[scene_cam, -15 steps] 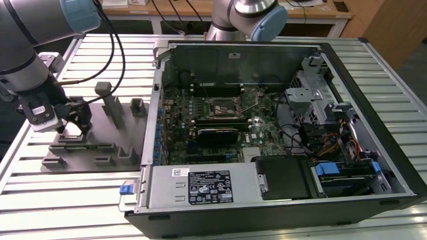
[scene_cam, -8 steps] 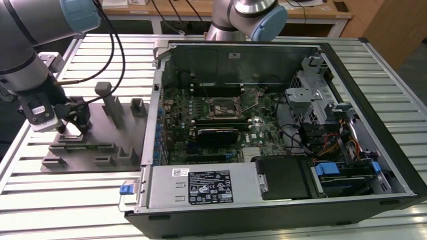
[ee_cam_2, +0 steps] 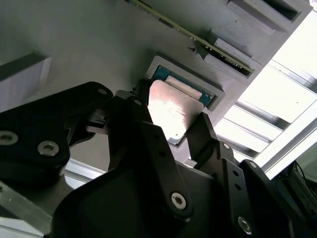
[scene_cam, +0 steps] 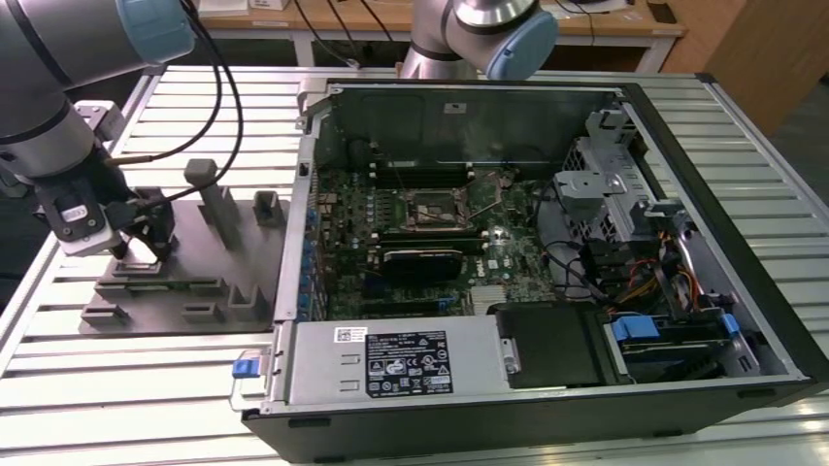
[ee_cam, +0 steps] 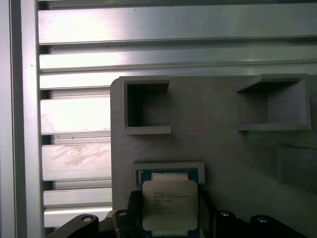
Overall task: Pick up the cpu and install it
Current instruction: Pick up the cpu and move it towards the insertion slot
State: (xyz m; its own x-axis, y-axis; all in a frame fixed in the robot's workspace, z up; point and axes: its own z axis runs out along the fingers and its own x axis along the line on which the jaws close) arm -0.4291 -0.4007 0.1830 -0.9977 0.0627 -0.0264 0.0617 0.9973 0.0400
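Since the cpu point(ee_cam_2: 176, 106) looks light, stiff, fragile — take its side edges; your pincer point(ee_cam_2: 173, 113) straddles it — clamped or not, you cannot tell.

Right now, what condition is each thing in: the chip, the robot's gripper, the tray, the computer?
chip: lying flat in its pocket on the grey tray, metal side up.
gripper: lowered right over the chip.
grey tray: two square pockets empty.
computer case: lying on its side, cover off, insides exposed.
socket: dark in the middle, no silvery chip in it.
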